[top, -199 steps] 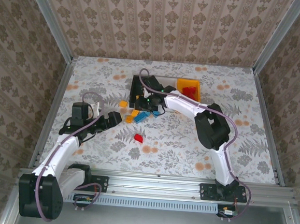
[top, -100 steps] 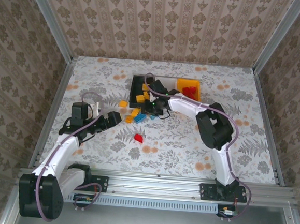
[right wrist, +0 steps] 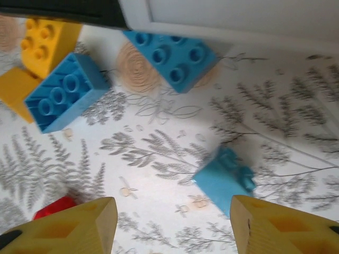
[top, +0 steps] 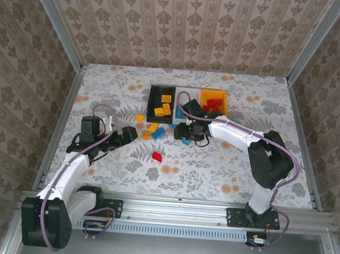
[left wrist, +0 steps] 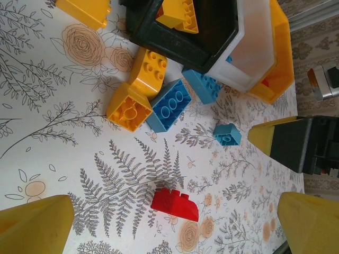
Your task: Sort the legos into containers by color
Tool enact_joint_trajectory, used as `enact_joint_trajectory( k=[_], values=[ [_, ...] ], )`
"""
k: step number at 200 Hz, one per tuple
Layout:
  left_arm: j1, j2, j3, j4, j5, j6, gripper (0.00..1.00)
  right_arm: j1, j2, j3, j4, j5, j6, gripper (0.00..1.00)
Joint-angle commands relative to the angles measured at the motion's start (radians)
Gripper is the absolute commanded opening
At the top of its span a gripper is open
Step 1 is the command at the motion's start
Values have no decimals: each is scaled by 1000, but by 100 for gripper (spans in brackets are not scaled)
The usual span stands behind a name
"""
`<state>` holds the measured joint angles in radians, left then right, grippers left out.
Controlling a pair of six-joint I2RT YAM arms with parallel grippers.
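Over the last second the right gripper (right wrist: 174, 210) had drawn back from above the black tray (top: 151, 102) to the table (top: 214, 166) on the near side of the white tray (right wrist: 238, 16), and its arm's elbow had swung out to the right. Its jaws, clenched a second before, now stood parted with nothing between them. A small light-blue brick (right wrist: 222, 180) lay on the cloth just beside its right finger. With the gripper gone from over it, the black tray showed several yellow bricks (top: 162, 109) lying inside. The orange-yellow tray (top: 206, 96) on the far right of the row held red bricks (top: 215, 104), as before. Loose legos remained on the table in front of the trays. A light-blue brick (right wrist: 172, 55) lay against the white tray's near wall. A longer blue brick (right wrist: 61, 98) touched a yellow brick (right wrist: 45, 42) near the black tray's corner, and another yellow brick (top: 139, 117) sat alone to the left. The red brick (top: 156, 156) lay well apart from the rest, nearer the arms, and had not moved. The left gripper (top: 132, 134) had kept its place low over the table to the left of the pile, its jaws spread wide and empty.
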<state>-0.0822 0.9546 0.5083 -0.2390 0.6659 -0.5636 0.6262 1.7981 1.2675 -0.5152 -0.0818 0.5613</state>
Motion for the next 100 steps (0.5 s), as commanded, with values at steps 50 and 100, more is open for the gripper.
enact_joint_trajectory(
  k=[50, 100],
  values=[
    [11, 2, -3, -13, -2, 25, 100, 4, 103, 65, -112, 114, -102, 62],
    [11, 2, -4, -13, -3, 25, 100, 5, 168, 98, -105, 93, -98, 62]
  ],
)
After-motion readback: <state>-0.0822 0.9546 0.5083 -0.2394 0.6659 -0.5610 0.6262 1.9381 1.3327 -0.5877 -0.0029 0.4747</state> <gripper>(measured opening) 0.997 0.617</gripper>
